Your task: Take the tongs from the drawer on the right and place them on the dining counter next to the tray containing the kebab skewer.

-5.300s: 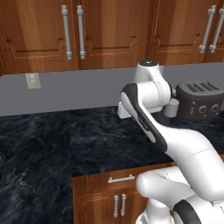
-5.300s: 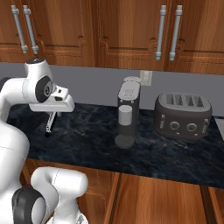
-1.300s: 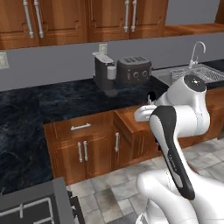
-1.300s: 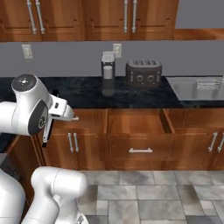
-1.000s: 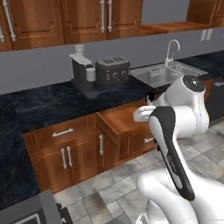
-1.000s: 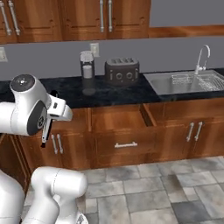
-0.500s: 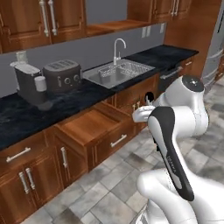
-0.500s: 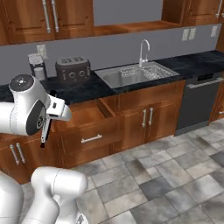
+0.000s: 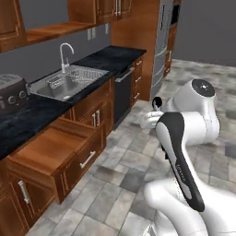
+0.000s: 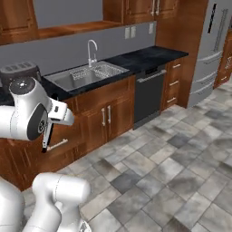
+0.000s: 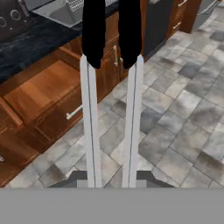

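My gripper (image 11: 112,179) is shut on the tongs (image 11: 89,113). Its two thin silver fingers run away from the hand to the black tongs. In the right base view the tongs (image 10: 46,135) reach up behind the gripper (image 10: 53,118) beside the arm's big joint. In the left base view the gripper (image 9: 154,116) is held in front of the arm, over the floor. The drawer (image 9: 55,154) stands pulled open under the black worktop, and its bare wooden inside (image 11: 41,92) shows in the hand view. The dining counter, the tray and the kebab skewer are out of view.
A steel sink (image 9: 64,83) with a tap sits in the worktop, with a toaster (image 9: 9,92) to its left. A black dishwasher (image 10: 149,97) and a tall fridge (image 10: 210,50) follow along the wall. Grey tiled floor (image 10: 172,163) spreads wide to the right.
The whole picture has swung along the kitchen wall, so the base has turned. The sink, dishwasher and fridge have come into view. The tongs stay in my grip, unchanged.
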Tool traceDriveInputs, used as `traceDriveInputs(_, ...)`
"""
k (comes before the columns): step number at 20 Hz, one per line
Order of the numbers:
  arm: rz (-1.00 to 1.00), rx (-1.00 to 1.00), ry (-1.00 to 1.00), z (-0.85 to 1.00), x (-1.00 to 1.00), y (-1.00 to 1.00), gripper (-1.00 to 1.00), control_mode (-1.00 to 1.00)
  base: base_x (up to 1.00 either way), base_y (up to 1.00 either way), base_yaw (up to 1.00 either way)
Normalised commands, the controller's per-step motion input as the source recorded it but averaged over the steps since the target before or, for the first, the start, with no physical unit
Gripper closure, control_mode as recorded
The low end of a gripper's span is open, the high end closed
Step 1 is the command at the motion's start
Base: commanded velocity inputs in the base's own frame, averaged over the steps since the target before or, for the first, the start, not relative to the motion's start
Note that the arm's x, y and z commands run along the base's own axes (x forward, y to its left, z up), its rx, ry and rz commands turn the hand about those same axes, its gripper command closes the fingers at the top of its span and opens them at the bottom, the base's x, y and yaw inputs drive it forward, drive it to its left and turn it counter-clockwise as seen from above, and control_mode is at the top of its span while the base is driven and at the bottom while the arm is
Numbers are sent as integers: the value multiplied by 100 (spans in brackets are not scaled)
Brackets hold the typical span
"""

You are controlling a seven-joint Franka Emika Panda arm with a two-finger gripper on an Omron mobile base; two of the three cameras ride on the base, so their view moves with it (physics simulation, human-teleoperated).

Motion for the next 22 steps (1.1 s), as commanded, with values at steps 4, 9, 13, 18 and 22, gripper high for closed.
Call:
traceDriveInputs(4, 0, 0, 0, 0, 0, 0, 100, 100, -1, -34, -53)
traceDriveInputs(9, 0, 0, 0, 0, 0, 0, 100, 100, 0, -35, -52)
traceDriveInputs(13, 0, 0, 0, 0, 0, 0, 100, 100, 0, -32, -50)
traceDriveInputs(18, 0, 0, 0, 0, 0, 0, 100, 100, 1, -24, -45)
traceDriveInputs(22, 0, 0, 0, 0, 0, 0, 100, 100, 19, -22, -35)
